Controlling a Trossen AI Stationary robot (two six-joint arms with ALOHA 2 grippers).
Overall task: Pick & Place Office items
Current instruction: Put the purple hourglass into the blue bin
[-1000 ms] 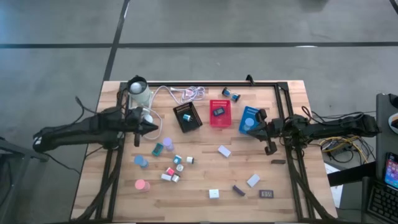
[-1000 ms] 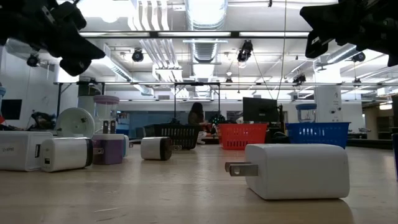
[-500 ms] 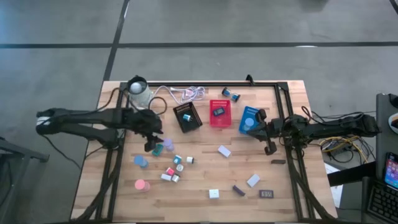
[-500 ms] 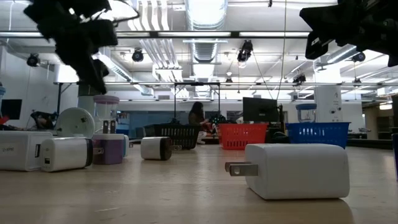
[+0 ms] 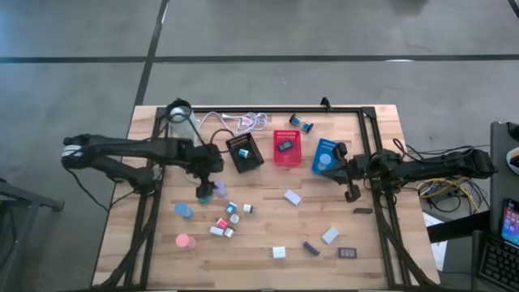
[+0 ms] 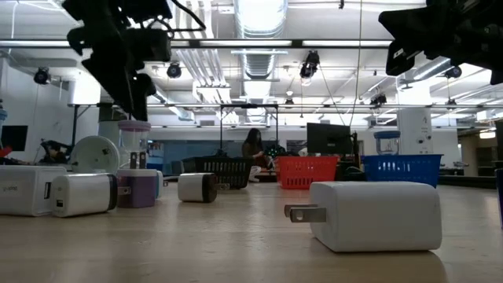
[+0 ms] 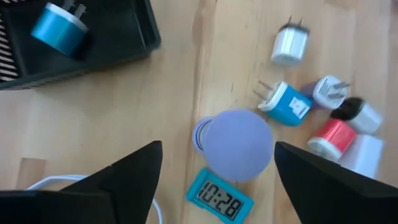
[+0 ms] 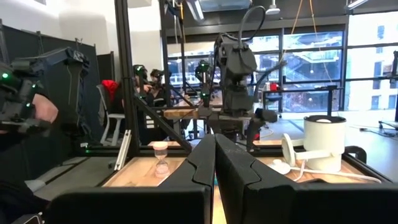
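Left gripper (image 5: 203, 188) hangs over the left-centre clutter, nose down; in its wrist view the lavender roll (image 7: 239, 145) sits right between the two dark fingers (image 7: 124, 177), roughly centred in the gap, so the thing lies straight ahead of and below the fingers, no sideways offset to speak of. Roll stands on end, round top facing the camera, so no long axis to line up with; any closing direction should do. Teal clock block (image 7: 220, 198) lies just beside the roll and could get nudged on the way down, my guess. Fingers spread wide, nothing held, nothing touched. From overhead the lavender roll (image 5: 217, 186) is on the table just beside the fingertips, near the black tray (image 5: 244, 152). Left arm is clearly the nearer one. Right gripper (image 5: 328, 162) waits over the blue tray (image 5: 323, 147), well apart from the roll; its fingers (image 8: 205, 163) pressed together, empty as far as its wrist view shows.
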